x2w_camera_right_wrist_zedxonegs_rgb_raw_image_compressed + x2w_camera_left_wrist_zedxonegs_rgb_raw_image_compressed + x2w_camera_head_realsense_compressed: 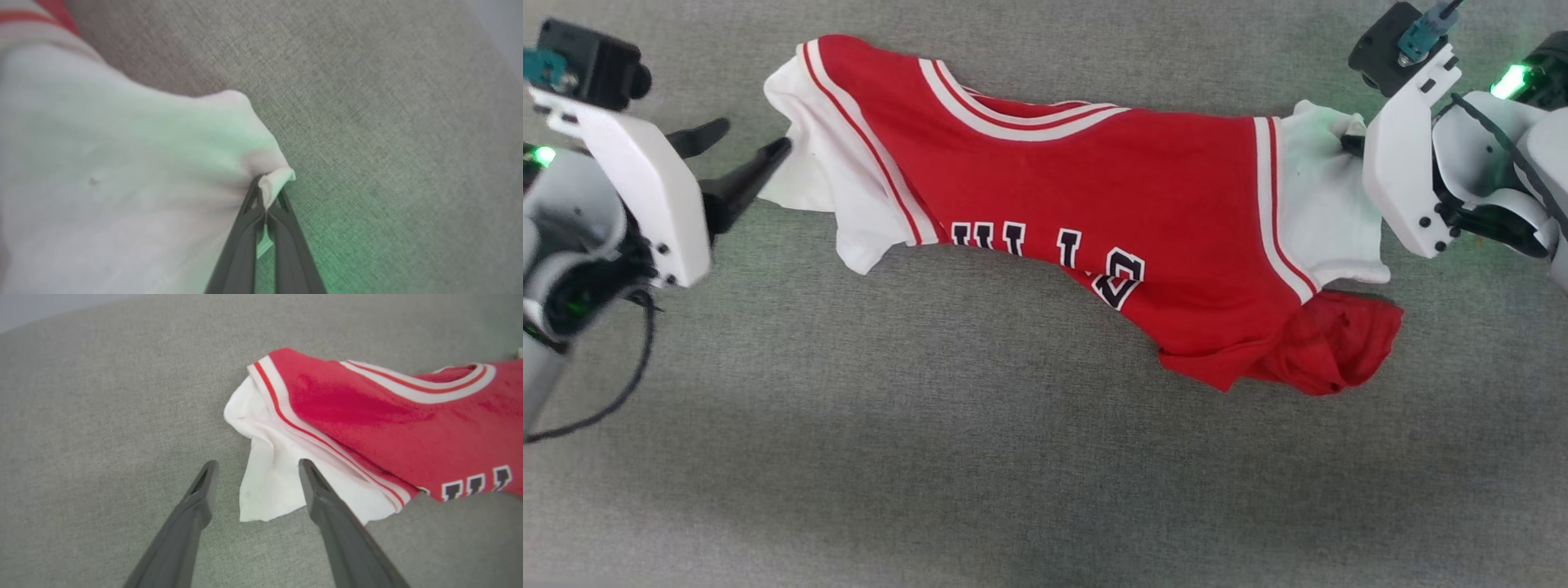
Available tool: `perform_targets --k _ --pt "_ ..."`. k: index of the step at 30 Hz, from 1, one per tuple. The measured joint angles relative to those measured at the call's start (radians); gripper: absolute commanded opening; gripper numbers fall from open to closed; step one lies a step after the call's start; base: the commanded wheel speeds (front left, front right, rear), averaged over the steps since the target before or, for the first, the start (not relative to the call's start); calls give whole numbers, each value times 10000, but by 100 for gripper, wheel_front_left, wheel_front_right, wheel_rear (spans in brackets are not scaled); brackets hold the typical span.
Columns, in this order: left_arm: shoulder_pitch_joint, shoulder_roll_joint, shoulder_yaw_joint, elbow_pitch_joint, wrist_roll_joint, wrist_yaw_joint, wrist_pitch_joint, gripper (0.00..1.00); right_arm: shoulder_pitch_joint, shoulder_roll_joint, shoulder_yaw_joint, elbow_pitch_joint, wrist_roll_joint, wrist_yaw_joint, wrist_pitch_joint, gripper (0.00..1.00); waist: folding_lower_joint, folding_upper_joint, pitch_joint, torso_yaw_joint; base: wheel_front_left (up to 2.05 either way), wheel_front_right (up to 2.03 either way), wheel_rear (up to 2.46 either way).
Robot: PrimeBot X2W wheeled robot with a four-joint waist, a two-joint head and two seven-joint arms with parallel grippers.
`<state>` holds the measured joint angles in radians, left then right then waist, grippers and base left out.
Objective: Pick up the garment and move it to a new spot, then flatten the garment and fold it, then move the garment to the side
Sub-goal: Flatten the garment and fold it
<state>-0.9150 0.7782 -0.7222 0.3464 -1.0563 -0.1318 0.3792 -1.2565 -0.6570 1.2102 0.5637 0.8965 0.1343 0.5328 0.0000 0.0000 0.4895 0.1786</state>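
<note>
Right gripper (267,198): one, jaws pinched tight on the hem of a white sleeve (122,163); left gripper (258,465): one, jaws wide, empty, tips at the other sleeve (269,490). Garment (1143,196): one, two sleeves, lying rumpled and stretched between the grippers on grey cloth (1013,457). Step, as judged: the pick-up; next, the left jaws must close on their sleeve before both arms lift.
</note>
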Motion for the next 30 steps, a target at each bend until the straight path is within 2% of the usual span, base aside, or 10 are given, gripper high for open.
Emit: perform_targets --k 4,6,9,15,17,18,20,21,26,30 --pt "-697 251 -903 546 -999 0 1496 100 -216 77 232 19 88 2 -67 0 1 0 94 -94 0 0 0" --pt "-835 267 -1317 683 -1310 0 1841 100 -304 100 303 25 96 2 -105 0 0 0 155 -115 0 0 0" --pt "-1151 207 -1701 1032 -1649 0 1918 100 -468 136 384 27 105 2 -138 0 0 0 270 -139 0 0 0" --pt "-1389 -71 -2357 1649 -2102 0 1206 100 -658 213 472 0 121 2 -171 0 0 0 419 -234 0 0 0" --pt "-1476 -59 -2564 1770 -2268 0 1097 96 -672 236 477 -13 121 2 -188 0 0 0 438 -271 0 0 0" --pt "-1501 -48 -2681 1822 -2345 0 1016 70 -681 247 485 -17 121 2 -205 0 0 0 439 -290 0 0 0" --pt "-1579 13 -2865 1918 -2464 0 846 3 -688 272 506 -27 121 0 -234 0 0 0 427 -333 0 0 0" --pt "-1603 31 -2941 1971 -2552 0 767 0 -688 288 516 -35 119 -2 -255 0 0 0 416 -356 0 0 0" --pt "-1739 90 -3340 2125 -2629 0 69 0 -645 332 589 17 102 -6 -660 0 0 0 263 -442 0 0 0" --pt "-2124 274 -3532 2451 -2288 0 -1083 0 -546 378 665 368 190 -6 -1329 0 0 -1 -36 -506 0 0 0"
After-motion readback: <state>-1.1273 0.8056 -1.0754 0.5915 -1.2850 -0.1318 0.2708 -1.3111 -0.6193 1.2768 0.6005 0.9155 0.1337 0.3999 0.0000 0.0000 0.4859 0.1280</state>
